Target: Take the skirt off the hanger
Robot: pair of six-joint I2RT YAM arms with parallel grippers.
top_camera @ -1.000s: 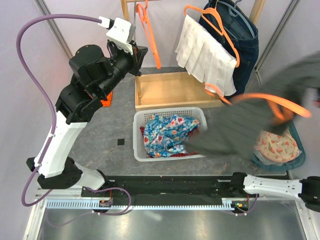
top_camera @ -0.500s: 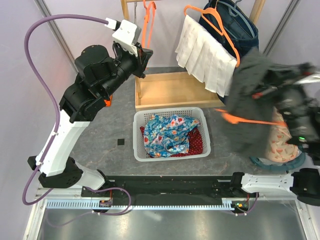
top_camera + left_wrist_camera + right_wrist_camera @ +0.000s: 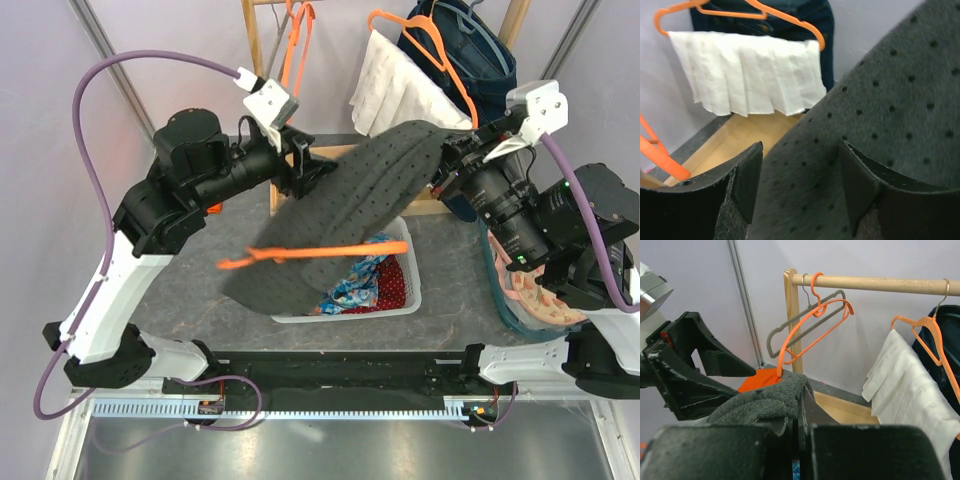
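The grey dotted skirt (image 3: 350, 205) hangs stretched in the air above the white basket (image 3: 405, 300). An orange hanger (image 3: 300, 252) is still clipped across it. My right gripper (image 3: 443, 152) is shut on the skirt's upper right edge; in the right wrist view the grey fabric (image 3: 765, 400) bunches over the shut gripper (image 3: 801, 412). My left gripper (image 3: 318, 172) stands open at the skirt's upper left edge. In the left wrist view the dotted cloth (image 3: 880, 115) fills the gap of the gripper (image 3: 802, 185) just beyond the spread fingers (image 3: 747, 185).
The basket holds colourful clothes (image 3: 370, 280). A wooden tray (image 3: 285, 185) lies behind it. On the rail hang orange hangers (image 3: 297, 40), a white pleated garment (image 3: 385, 85) and a dark denim one (image 3: 485, 60). A teal basin (image 3: 515, 315) sits at right.
The right arm has swung the skirt and hanger leftward over the basket. The left arm has reached in to the skirt's edge and its jaws have opened.
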